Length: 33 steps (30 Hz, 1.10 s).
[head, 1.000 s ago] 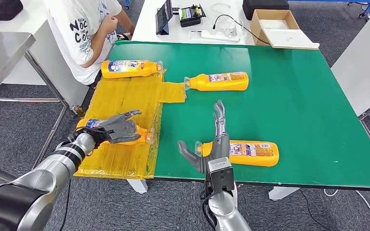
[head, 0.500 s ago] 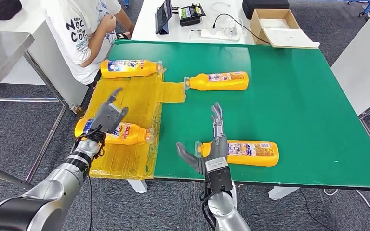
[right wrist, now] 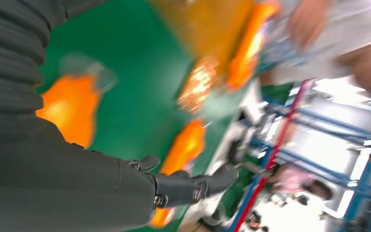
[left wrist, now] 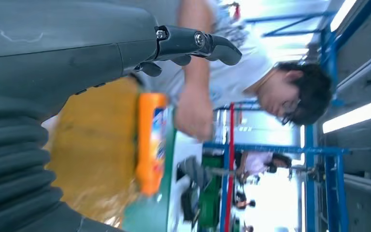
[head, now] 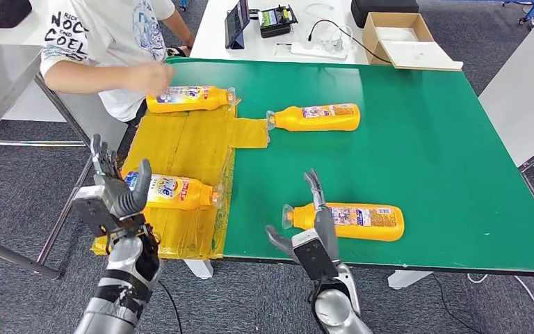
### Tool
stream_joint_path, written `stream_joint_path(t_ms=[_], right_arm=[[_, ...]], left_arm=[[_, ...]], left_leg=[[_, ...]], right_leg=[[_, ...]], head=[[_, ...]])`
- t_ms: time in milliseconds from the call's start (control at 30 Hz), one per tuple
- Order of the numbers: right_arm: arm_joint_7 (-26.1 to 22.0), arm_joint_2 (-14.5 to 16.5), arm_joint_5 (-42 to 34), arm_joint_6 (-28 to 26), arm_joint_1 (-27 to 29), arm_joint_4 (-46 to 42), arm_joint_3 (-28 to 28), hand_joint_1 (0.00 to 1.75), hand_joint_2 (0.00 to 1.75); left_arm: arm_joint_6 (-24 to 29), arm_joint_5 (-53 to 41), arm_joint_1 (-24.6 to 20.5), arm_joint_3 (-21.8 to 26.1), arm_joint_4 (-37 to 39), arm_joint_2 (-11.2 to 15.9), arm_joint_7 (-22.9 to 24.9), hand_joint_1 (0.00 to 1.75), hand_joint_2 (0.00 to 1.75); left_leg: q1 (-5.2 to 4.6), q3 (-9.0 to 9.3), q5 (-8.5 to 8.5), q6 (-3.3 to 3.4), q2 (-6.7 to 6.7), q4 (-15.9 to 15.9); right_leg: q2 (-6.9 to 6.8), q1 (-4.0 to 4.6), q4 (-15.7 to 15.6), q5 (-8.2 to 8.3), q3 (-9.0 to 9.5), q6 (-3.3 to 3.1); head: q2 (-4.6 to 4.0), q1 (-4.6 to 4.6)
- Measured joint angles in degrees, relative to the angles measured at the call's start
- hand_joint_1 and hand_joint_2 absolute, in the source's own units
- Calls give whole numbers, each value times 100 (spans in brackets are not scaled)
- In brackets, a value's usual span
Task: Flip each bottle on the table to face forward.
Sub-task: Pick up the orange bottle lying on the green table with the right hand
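Along the near edge of the green table (head: pixel 424 139), two orange bottles lay on their sides, each with its long axis running across the table, parallel to that edge. The near-right bottle (head: pixel 348 220) rested on bare green surface close to the near edge, cap end toward the table's left side. The right hand (head: pixel 307 226) stood in front of that cap end, fingers spread and raised, thumb out to the side, holding nothing. It was well above the bottle, not touching it.

The near-left bottle (head: pixel 169 191) lay on the yellow sheet (head: pixel 181 142) covering the table's left side, cap pointing toward the table's middle. The left hand (head: pixel 115 195) was raised upright at the bottle's base end, off the table's left edge, fingers apart and empty.

Each hand was therefore nearer to its own side's bottle, and either bottle would need rolling about its long axis.

Two further bottles lay toward the far side of the table: the far-left bottle (head: pixel 188 99) at the sheet's far end, where a person's hand (head: pixel 149 76) reached to it, and the middle bottle (head: pixel 316 117) on the green just past the sheet. Both sat well apart from the robot's hands.
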Motion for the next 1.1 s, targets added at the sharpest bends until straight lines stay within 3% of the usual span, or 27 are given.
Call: stream_joint_path(t_ms=[133,400,767,933,1100], right_arm=[[441,-326,549,106,195,-208,-270,0,175],[1414,-1163,1099,1381,51,-269,-604,0,175],[1789,-2063,1068,2368,-1037,452,-480,0,175],[1864,-2263,1124,2472,-1568,967,-244,0,175],[1786,-2409,907,3079,-2081,1543,73,0,175]], left_arm=[[-251,44,572,5,-457,-110,0,0,175],[-662,-523,1009,16,-711,-151,0,0,175],[-660,-892,1052,9,-646,-153,0,0,175],[-536,-1059,1048,0,-541,-153,0,0,175],[-586,-1067,986,-7,-349,-153,0,0,175]], left_leg=[[-3,0,-6,3,1,0],[-4,-2,-4,6,0,0],[-6,-4,2,13,0,2],[-6,-3,2,13,0,2],[-6,-1,3,14,0,3]], right_leg=[[1,-3,-1,-1,-3,2],[0,-5,-1,-2,1,12],[-1,-7,0,4,2,19],[-1,-7,0,4,2,19],[-1,-7,0,5,3,19]], head=[[0,-2],[0,-1],[0,-3],[0,-3],[0,-4]])
